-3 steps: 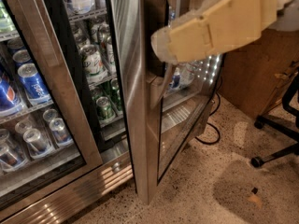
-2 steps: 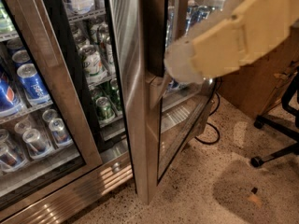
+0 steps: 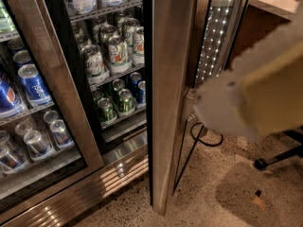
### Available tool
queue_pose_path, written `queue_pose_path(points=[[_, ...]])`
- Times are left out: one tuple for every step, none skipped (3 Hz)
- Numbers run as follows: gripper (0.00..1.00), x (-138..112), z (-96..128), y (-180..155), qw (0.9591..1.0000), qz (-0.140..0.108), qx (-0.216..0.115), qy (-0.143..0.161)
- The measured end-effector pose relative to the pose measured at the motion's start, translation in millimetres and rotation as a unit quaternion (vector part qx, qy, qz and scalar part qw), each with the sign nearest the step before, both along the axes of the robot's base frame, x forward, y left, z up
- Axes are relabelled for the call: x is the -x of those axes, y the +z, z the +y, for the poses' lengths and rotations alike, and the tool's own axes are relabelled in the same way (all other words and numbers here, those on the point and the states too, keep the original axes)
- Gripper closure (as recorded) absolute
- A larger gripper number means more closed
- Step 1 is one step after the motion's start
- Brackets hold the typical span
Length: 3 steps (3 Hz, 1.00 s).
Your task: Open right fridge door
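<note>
Trouble could come if the right fridge door [image 3: 173, 79] swings back, because only the arm seems to hold it out. The door stands swung well out in the middle of the frame. Its steel edge faces us and its glass is turned to the right, so the green cans [image 3: 118, 51] on the shelves are uncovered. A black cable [image 3: 204, 138] lies on the floor just under the arm, and a chair foot [image 3: 277, 159] sits at the lower right. The robot could snag either one. The cream arm [image 3: 265, 93] reaches in from the right edge and slopes down to the left. The gripper [image 3: 208, 105] is just beside the door's inner side at upper right. I cannot tell how wide it is or whether it holds anything.
</note>
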<state>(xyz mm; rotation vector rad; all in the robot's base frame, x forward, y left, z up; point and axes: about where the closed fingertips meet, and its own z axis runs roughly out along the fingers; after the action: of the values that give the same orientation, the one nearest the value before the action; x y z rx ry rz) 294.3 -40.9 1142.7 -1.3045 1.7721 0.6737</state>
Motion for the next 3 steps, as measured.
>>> queue_pose_path(points=[[0.00,0.0,0.0,0.0,1.0000,0.000,0.000,0.000],[0.00,0.0,0.0,0.0,1.0000,0.000,0.000,0.000],[0.00,0.0,0.0,0.0,1.0000,0.000,0.000,0.000]])
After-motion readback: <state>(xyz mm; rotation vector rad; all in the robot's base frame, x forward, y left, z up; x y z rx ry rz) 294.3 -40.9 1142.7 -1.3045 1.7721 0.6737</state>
